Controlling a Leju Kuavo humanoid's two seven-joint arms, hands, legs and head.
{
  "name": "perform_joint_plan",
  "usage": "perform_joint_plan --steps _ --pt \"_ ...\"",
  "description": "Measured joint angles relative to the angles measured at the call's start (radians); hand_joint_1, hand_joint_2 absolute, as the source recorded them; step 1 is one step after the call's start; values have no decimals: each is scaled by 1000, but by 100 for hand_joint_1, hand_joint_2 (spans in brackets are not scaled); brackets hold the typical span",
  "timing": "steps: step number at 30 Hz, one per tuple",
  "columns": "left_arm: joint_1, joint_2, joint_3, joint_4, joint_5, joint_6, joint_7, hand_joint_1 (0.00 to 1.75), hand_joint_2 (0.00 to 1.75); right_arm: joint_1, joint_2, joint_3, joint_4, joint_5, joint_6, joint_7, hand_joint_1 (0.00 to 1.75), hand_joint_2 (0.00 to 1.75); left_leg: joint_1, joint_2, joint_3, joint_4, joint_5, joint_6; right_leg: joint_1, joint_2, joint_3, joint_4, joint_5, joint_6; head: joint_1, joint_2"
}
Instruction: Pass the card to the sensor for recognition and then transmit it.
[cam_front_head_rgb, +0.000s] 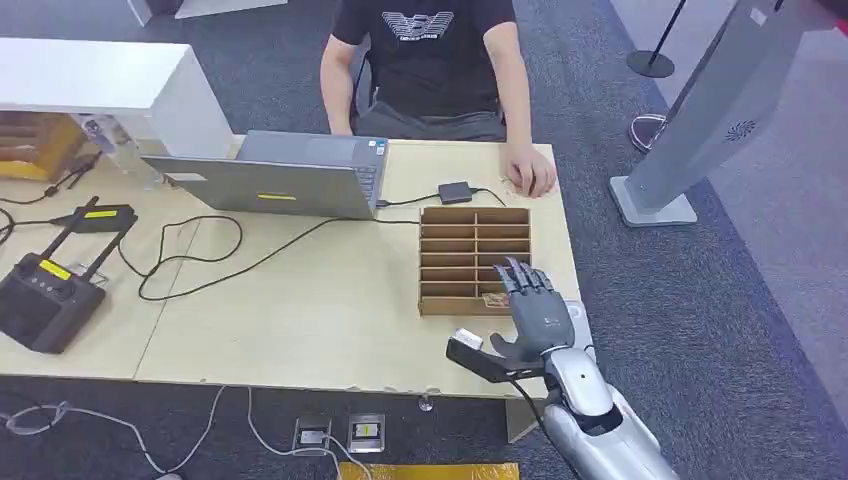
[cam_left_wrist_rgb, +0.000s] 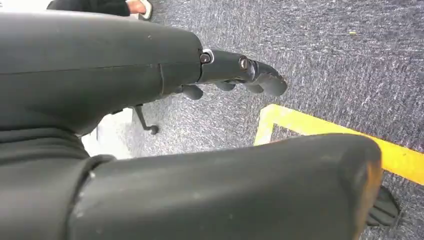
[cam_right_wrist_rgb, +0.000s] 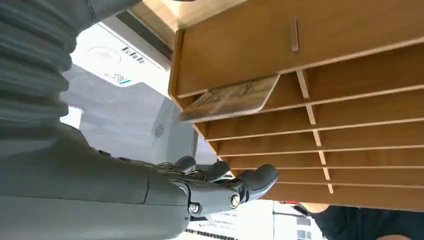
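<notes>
Card (cam_right_wrist_rgb: 232, 97) sits tilted in wooden rack (cam_front_head_rgb: 474, 258) slot nearest me; my right hand (cam_front_head_rgb: 530, 305) hovers beside it, fingers spread, empty.

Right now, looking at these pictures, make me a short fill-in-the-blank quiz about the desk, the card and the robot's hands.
1. The card lies in a slot of the wooden ____ on the table.
2. The right hand reaches over that piece with its fingers spread, holding ____.
3. Beyond it, a person's hand rests on the table beside a small black ____.
4. The left hand hangs above grey carpet marked with a ____ line.

Missing words: organizer; nothing; box; yellow
</notes>
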Motion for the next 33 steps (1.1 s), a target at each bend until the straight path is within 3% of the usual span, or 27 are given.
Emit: perform_joint_plan --steps 14,24,25,26,33 --pt "2 14 0 0 -10 -50 2 0 0 -20 19 -3 60 3 -80 8 0 175 0 0 0 0 0 0 0 0 0 0 0 0 0 0" --pt "4 34 0 0 -32 -67 -3 0 0 -25 19 -14 90 -2 -92 21 0 175 0 0 0 0 0 0 0 0 0 0 0 0 0 0" --pt "4 35 0 0 -34 -68 -3 0 0 -25 18 -16 91 -2 -91 22 23 175 0 0 0 0 0 0 0 0 0 0 0 0 0 0" --pt "4 37 0 0 -34 -68 -3 0 0 -25 18 -17 91 -1 -91 25 175 175 0 0 0 0 0 0 0 0 0 0 0 0 0 0" --pt "4 43 0 0 -37 -72 -3 0 0 -25 18 -18 96 -1 -79 30 175 175 0 0 0 0 0 0 0 0 0 0 0 0 0 0"
